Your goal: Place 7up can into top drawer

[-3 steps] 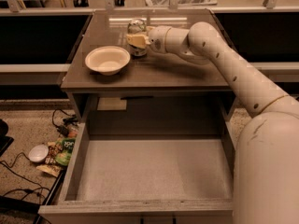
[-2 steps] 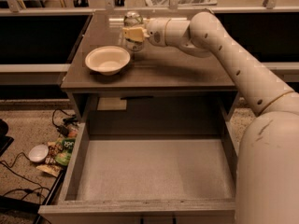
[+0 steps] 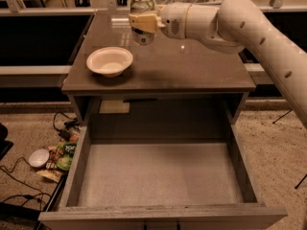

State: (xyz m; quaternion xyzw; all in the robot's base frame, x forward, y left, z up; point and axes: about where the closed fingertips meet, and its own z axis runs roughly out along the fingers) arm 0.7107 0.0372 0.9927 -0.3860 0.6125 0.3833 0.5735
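My gripper (image 3: 140,22) is shut on the 7up can (image 3: 143,35), a small silver-topped can held upright in the air above the back of the cabinet top (image 3: 201,66). The arm reaches in from the right. The top drawer (image 3: 160,174) is pulled fully open below the front of the cabinet, wide and shallow with a flat light grey bottom and nothing in it. The can is well behind and above the drawer.
A cream bowl (image 3: 109,61) sits on the cabinet top to the left of the can. A small white bowl (image 3: 38,157), a green packet (image 3: 64,156) and cables lie on the floor to the left of the drawer.
The gripper has lifted the can off the cabinet top and raised it, drifting toward the back. The bowl and the drawer have not moved.
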